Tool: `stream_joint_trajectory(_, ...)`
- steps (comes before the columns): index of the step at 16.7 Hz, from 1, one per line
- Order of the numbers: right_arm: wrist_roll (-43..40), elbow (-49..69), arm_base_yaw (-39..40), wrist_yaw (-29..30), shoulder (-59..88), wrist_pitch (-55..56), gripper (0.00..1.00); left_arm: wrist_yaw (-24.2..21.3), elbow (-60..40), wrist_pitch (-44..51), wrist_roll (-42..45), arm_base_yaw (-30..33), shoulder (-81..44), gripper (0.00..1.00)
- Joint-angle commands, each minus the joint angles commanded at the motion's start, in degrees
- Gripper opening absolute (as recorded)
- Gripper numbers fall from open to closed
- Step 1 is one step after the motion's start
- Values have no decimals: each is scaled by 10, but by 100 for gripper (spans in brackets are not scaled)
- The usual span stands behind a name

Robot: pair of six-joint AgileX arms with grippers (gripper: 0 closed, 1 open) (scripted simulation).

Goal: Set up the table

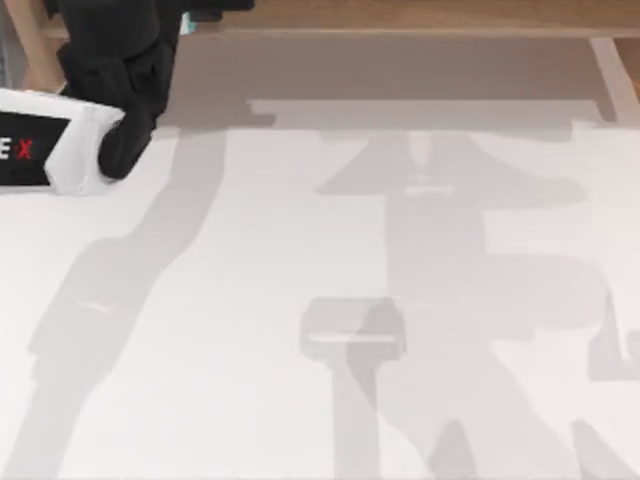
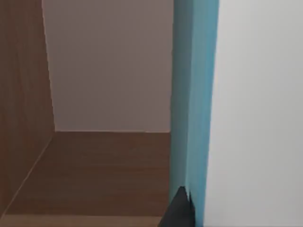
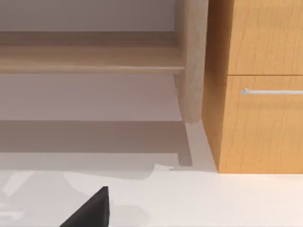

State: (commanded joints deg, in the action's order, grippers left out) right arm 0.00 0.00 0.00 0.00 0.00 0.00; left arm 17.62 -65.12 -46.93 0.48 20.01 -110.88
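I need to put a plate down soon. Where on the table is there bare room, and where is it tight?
The table lies bare from the shelf along its far edge down to the near edge, and across to the right side. It is tight only at the far left corner, where the left arm reaches into the shelf by a teal thing.
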Motion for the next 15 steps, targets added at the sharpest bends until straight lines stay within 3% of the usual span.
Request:
stream_joint_trajectory(9,0,0,0,0,0,0,100,6,42,2,4,5,42,0)
stream_joint_trajectory(15,0,0,0,0,0,0,100,-57,104,53,104,13,129,0)
